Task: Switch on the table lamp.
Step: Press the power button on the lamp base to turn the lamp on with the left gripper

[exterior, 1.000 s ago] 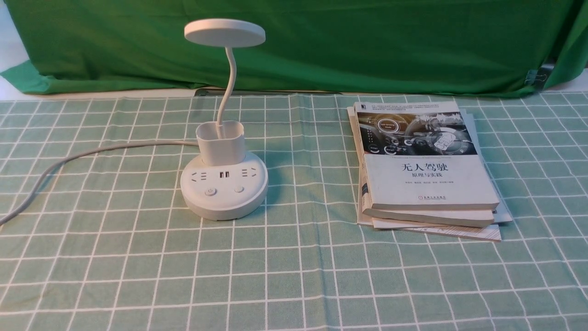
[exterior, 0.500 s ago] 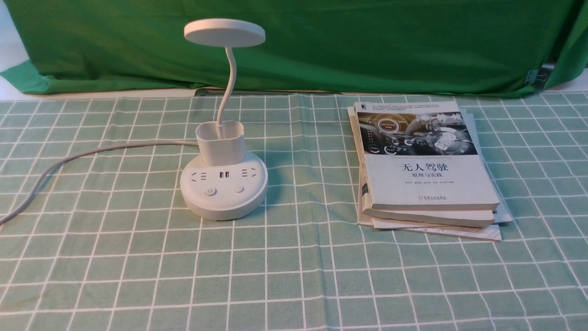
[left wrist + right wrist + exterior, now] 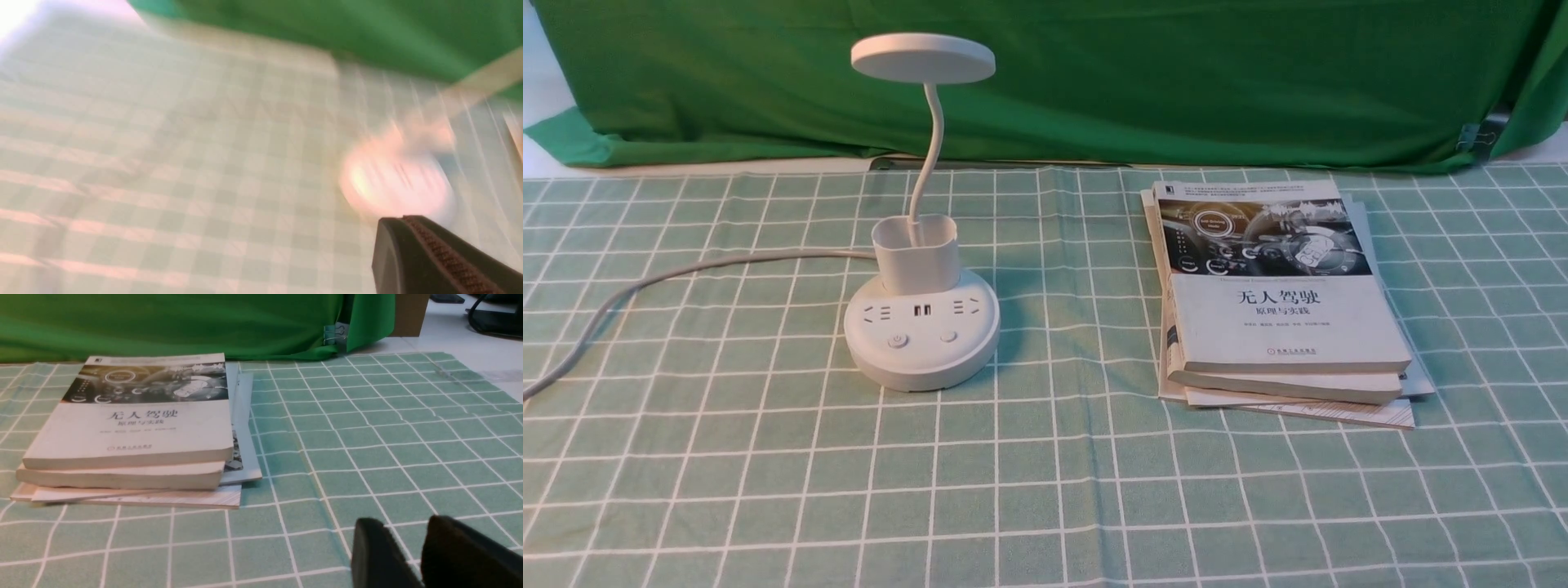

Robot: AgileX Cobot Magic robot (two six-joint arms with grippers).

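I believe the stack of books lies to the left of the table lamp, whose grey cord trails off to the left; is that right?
Not quite. The front view shows the stack of books to the right of the table lamp, not to its left. The grey cord does trail off to the left.

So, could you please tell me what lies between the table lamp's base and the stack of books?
Only bare checked tablecloth lies between the table lamp and the stack of books; the front view shows that stretch clearly.
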